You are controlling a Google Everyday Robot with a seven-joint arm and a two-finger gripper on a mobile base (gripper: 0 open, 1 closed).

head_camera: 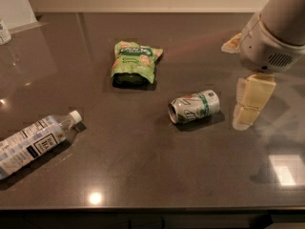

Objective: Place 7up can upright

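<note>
The 7up can (pixel 194 107) lies on its side on the dark countertop (pixel 143 166), right of centre, with its silver top facing left toward me. It is silver-white with a green band and logo. My gripper (pixel 249 114) hangs from the white arm (pixel 269 37) at the right. It is just right of the can, a short gap apart, well above the counter and not touching the can. It holds nothing that I can see.
A green snack bag (pixel 136 63) lies behind and left of the can. A clear water bottle (pixel 35 142) lies on its side at the front left. A small container (pixel 4 31) stands at the far left edge. The counter's front edge runs along the bottom.
</note>
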